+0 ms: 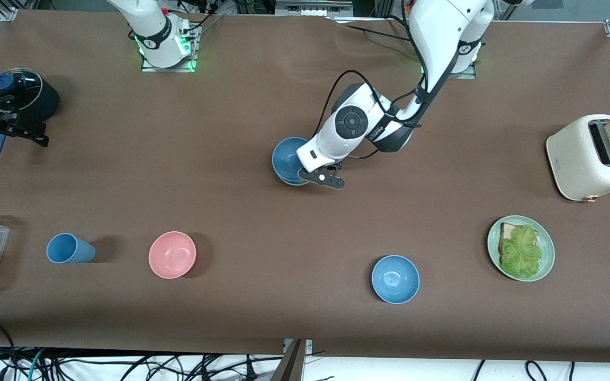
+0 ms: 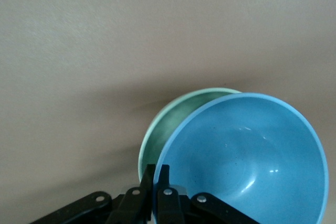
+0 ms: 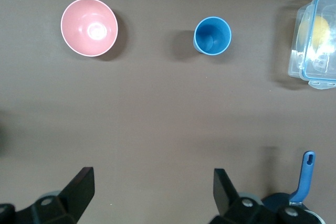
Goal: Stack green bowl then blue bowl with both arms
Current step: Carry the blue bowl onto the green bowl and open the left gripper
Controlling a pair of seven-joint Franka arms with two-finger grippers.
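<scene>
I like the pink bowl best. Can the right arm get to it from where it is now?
Probably yes. The right gripper hangs open near its end of the table, and the pink bowl sits upright on bare table, with nothing between them.

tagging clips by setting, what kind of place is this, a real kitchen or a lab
Most likely a robotics lab staged as a kitchen. Two arm bases are bolted along the brown table, loose cables hang off its edge, and the props are breakfast items: a toaster with bread and a green plate of bread and lettuce.
</scene>
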